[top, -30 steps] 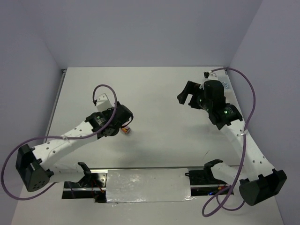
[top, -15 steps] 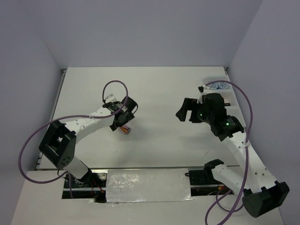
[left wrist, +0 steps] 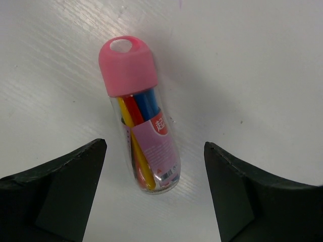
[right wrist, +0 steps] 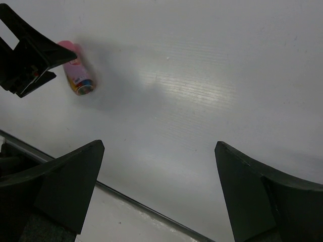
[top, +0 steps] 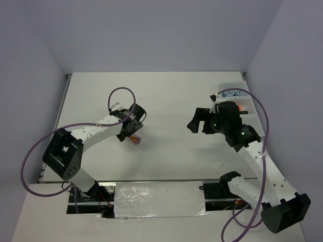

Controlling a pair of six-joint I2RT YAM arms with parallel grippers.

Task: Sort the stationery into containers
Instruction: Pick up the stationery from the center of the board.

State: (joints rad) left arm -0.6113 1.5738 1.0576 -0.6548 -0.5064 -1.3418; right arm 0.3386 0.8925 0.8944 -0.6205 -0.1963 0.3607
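The small pink packet (left wrist: 141,118), a clear tube with a pink cap and yellow, red and blue bits inside, lies flat on the white table (left wrist: 252,60). My left gripper (left wrist: 154,201) is open just above it, one finger on each side of its lower end, not touching. In the top view the packet (top: 135,140) lies just near of the left gripper (top: 128,132). My right gripper (top: 198,126) is open and empty over bare table at centre right. A blue-and-white patterned item (top: 233,93) lies at the far right. I cannot make out any tray.
A small orange-red thing (top: 243,107) shows beside the right arm at the far right. The right wrist view shows the packet (right wrist: 77,75), the left gripper's fingers (right wrist: 25,55) and the table's near edge (right wrist: 126,197). Grey walls close in the table on three sides.
The left arm has come down and its gripper now sits lower over the packet. The right gripper has moved nearer, uncovering the blue-and-white item at the far right.
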